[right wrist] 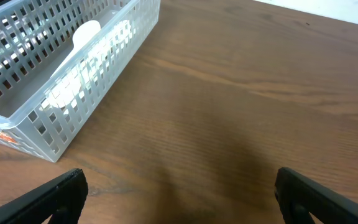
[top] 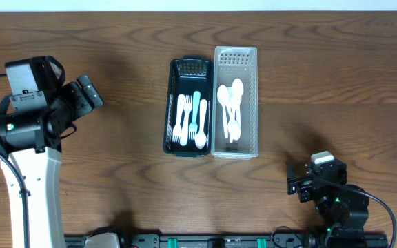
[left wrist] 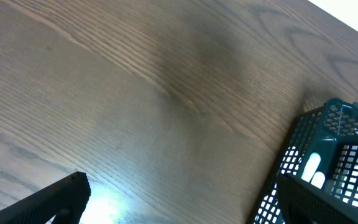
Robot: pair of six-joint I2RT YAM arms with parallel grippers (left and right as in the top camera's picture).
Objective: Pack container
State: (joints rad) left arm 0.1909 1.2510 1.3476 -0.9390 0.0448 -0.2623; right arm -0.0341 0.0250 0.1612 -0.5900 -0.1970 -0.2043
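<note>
Off to the right of my left claw [top: 90, 91], well apart from it, is the dark bin [top: 191, 66]. This claw hangs over the bare brown table [top: 322, 69]. Its two fingers [left wrist: 58, 199] are spread wide and hold nothing. From my left wrist I see only one corner of the dark bin, near my right finger, with something white showing through the holes. White forks [top: 182, 122] lie flat in the dark bin, and one blue fork [top: 196, 105] lies among them. The white bin [top: 236, 54] sits right beside the dark bin, touching it, on the side away from my left claw. White spoons [top: 230, 103] lie in a heap in it. My right claw [top: 300, 187] is close to my own base. The white bin is ahead of it and to the left. This claw is wide open too, with nothing in it. From my right wrist I see the near corner of the white bin, and a spoon bowl shows over its wall. Both claws are well apart from the bins.
</note>
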